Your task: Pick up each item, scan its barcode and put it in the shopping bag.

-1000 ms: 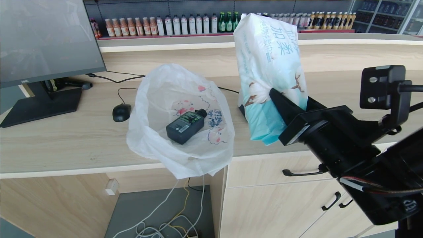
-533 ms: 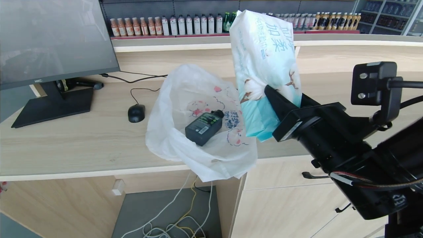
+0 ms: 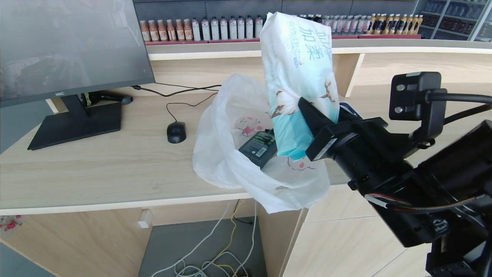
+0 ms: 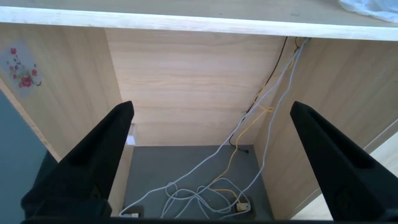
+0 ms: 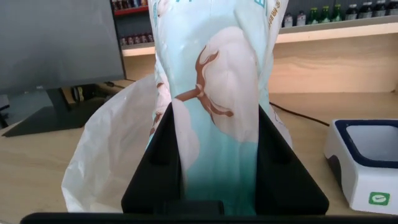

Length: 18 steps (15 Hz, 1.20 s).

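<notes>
The right gripper (image 5: pixel 216 124) is clamped on the tissue pack (image 3: pixel 298 57), its two black fingers pressing the lower, teal part of the pack from either side. The pack stands nearly upright in the grip, tilted slightly, with its white top reaching up in front of the shelf of bottles (image 3: pixel 215 29) at the back. Its lower end hangs over the open mouth of the shopping bag (image 3: pixel 219 154), a thin white plastic bag with small printed drawings. The bag lies on the wooden counter (image 3: pixel 96 165) and sags over the front edge. Inside the bag rests a dark flat bottle (image 3: pixel 258 143) with a label, lying on its side. From the head view the bottom corner of the pack sits just beside it, and whether the two touch cannot be told. A white and blue scanner (image 5: pixel 367 162) sits on the counter near the bag, on the robot's right. A black mouse (image 3: pixel 176 132) lies on the counter to the left of the bag. Farther left stands a dark monitor (image 3: pixel 69 46) on its flat base. The left gripper (image 4: pixel 211 109) is low, facing the recess under the counter, with its fingers spread wide and nothing between them. Loose cables (image 3: pixel 200 267) hang down and coil on the floor in that recess.
</notes>
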{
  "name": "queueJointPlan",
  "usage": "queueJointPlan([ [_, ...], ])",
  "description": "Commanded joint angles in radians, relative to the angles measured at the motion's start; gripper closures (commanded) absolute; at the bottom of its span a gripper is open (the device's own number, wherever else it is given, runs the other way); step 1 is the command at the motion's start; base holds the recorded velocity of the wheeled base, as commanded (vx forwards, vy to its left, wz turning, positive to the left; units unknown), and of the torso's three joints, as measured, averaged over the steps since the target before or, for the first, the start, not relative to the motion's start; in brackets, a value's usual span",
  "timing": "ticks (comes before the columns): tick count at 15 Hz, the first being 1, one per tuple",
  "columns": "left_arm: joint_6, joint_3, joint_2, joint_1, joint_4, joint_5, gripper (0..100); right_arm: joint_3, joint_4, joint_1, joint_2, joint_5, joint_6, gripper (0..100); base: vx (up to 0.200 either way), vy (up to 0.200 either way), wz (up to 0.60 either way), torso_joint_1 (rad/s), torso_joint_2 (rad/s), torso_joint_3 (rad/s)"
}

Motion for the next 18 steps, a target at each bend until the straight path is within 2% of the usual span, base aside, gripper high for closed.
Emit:
queueJointPlan([
  [1,0.000,0.000,0.000,-0.001,0.000,0.000,0,-0.022,0.002,0.000,0.056,0.000,0.000,100,0.000,0.000,0.00,0.000,0.00,0.000],
  [18,0.000,0.000,0.000,-0.001,0.000,0.000,0,-0.085,0.002,0.000,0.251,0.034,-0.018,100,0.000,0.000,0.00,0.000,0.00,0.000],
])
